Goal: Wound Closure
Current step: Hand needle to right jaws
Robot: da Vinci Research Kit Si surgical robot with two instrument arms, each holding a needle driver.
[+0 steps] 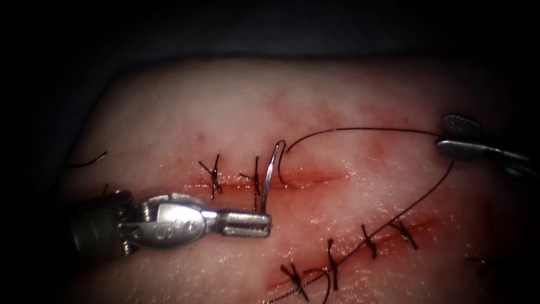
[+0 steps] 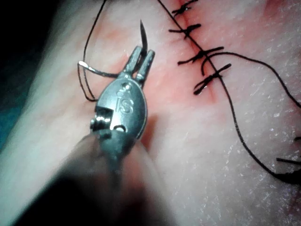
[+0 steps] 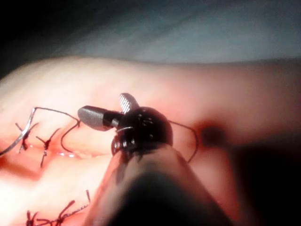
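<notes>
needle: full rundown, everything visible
The needle is a thin, curved, shiny steel piece. The left tool has its jaws shut on it near one end, below the upper cut; the body rises across that cut, just right of the second stitch, and bends over at the thread end. In the left wrist view the point sticks out past the jaws, free of the tissue.

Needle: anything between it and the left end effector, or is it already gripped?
Nothing stands between: the left end effector is shut on the needle near its lower end. The needle stands up across the cut, out of the tissue. The right end effector is open, the thread running beside it.
</notes>
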